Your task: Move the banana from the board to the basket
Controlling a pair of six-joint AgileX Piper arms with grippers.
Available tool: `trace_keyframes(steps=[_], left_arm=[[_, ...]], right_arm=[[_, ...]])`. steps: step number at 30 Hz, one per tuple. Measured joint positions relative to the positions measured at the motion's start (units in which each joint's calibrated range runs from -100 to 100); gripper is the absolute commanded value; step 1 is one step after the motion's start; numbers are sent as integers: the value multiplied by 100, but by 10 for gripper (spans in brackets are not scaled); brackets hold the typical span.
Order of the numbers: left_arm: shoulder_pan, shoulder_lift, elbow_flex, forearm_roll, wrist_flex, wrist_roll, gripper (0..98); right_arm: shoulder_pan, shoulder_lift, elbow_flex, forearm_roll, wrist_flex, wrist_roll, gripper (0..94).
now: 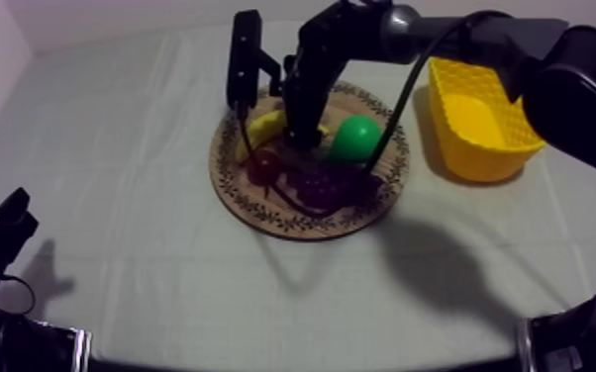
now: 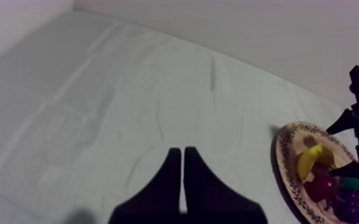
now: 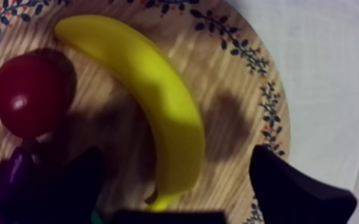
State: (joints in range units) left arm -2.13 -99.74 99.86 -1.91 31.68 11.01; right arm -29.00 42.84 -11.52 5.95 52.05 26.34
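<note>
A yellow banana [image 1: 263, 128] lies on the round wooden board [image 1: 262, 210] at its far left, beside a small red fruit [image 1: 262, 166]. My right gripper [image 1: 300, 132] hangs low over the banana. Seen from the right wrist, the banana [image 3: 152, 101] runs between the two spread fingers [image 3: 295, 187], so my right gripper [image 3: 182, 187] is open around its near end without closing on it. My left gripper [image 1: 1, 230] rests at the table's near left, and its fingers [image 2: 183, 179] lie together, shut on nothing. The yellow basket [image 1: 480, 124] stands to the right of the board.
A green pear [image 1: 354, 139] and purple grapes [image 1: 322, 184] share the board, close to the banana. The red fruit [image 3: 27, 95] and grapes [image 3: 3, 184] lie just beside my right gripper's finger. Bare cloth [image 1: 114, 148] stretches left of the board.
</note>
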Motion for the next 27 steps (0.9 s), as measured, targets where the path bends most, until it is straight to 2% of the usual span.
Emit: trace_keyframes(steps=[3,10,20,27], left_arm=[[0,0,0,0,0,0,1],[0,0,0,0,0,0,1],[0,0,0,0,0,0,1],[0,0,0,0,0,0,1]], right_arm=[[-8,111,-78,-5,-10,-16,722],[-12,367,-397,-124,177,6,571],[-4,598,-540,-74,262,-48,442],[33,780,-788,-166,397,18,292]])
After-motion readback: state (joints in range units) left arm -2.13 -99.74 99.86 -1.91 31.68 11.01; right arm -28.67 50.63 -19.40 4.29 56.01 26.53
